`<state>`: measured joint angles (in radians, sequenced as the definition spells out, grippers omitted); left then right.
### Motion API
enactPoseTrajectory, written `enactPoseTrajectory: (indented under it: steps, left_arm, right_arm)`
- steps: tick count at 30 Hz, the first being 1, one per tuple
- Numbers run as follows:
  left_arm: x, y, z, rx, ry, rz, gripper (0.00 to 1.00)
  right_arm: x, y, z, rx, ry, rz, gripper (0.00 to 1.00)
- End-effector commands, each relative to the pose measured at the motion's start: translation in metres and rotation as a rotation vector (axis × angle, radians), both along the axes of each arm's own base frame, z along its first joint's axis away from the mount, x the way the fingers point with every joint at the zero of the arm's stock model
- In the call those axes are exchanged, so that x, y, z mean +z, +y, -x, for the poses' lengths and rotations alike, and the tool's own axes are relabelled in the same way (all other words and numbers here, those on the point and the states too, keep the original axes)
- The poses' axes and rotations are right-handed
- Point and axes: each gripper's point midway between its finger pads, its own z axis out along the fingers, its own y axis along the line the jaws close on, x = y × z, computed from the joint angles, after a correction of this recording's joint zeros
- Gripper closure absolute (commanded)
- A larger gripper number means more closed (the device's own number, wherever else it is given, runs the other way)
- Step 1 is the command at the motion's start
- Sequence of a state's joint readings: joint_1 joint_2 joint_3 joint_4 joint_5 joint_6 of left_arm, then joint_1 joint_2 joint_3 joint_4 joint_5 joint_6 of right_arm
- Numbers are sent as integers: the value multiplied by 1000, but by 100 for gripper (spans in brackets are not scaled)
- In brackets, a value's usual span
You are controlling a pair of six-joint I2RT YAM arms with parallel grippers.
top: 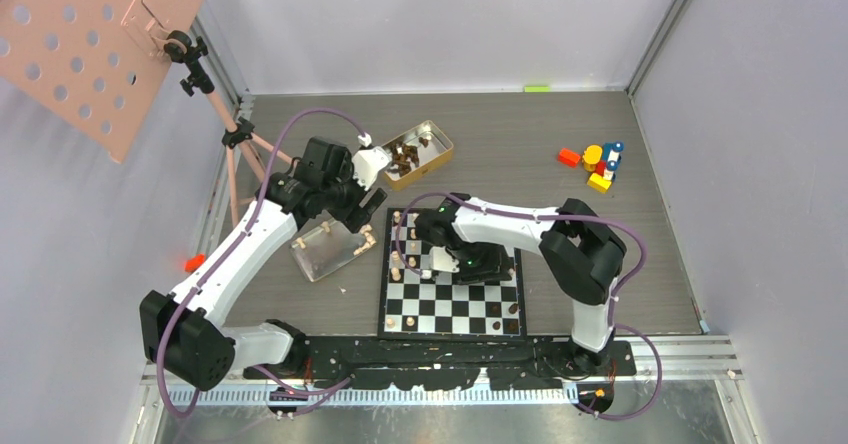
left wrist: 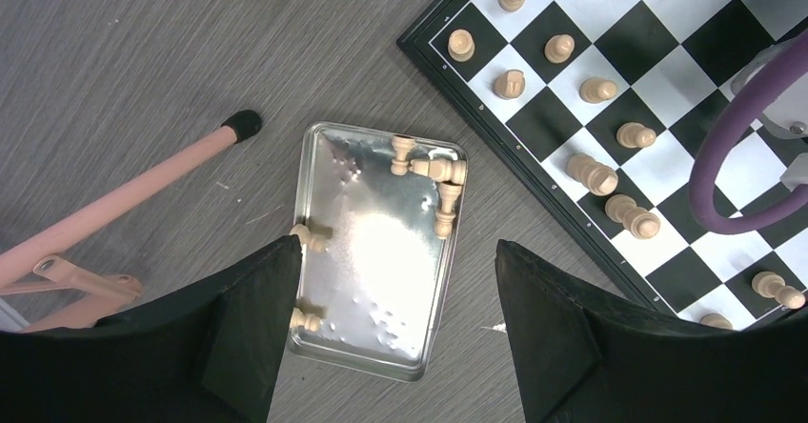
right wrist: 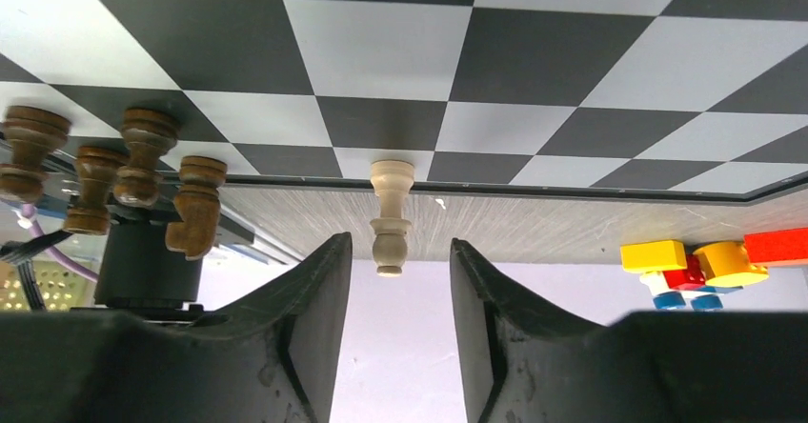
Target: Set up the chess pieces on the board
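Beneath left gripper (left wrist: pixel 395 256): shiny rectangular tray (left wrist: pixel 376 332) of pale wooden chessmen (left wrist: pixel 440 170); jaws wide.
Right gripper (right wrist: pixel 400 247): I see a narrow gap round pale piece (right wrist: pixel 391 211).

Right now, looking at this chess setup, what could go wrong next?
1. The pale piece stands at the edge of the board with the right jaws close on both sides. Pulling away crookedly could topple it.
2. Dark pieces stand clustered nearby, so a sideways swing might knock them.
3. The pale pieces in the tray below the open left jaws lie flat, some against the rim, so a grasp may slip.
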<state>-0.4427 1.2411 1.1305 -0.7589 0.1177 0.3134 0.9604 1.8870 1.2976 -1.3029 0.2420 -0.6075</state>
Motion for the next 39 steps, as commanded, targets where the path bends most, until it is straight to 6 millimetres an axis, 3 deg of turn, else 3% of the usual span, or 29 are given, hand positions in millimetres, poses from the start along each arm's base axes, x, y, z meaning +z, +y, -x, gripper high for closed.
enactPoseTrajectory:
  steps: [1, 7, 16, 23, 33, 39]
  left_arm:
    - [8, -5, -2, -10, -25, 40, 23]
    - [5, -7, -1, -18, -10, 42, 23]
    - [4, -9, -1, -26, 2, 48, 23]
    - [3, -10, -1, -27, 11, 46, 23]
    - [2, -9, -1, -28, 12, 42, 23]
    - [2, -8, -1, -23, 9, 39, 23]
  right_arm:
    - [18, 13, 3, -51, -45, -149, 50]
    - [18, 18, 6, -154, -66, -293, 42]
    - [17, 17, 2, -345, -52, -506, 41]
    - [2, 9, 1, -407, -39, -536, 42]
    - [-8, 6, 1, -424, -26, -521, 60]
    - [0, 7, 0, -420, -20, -519, 81]
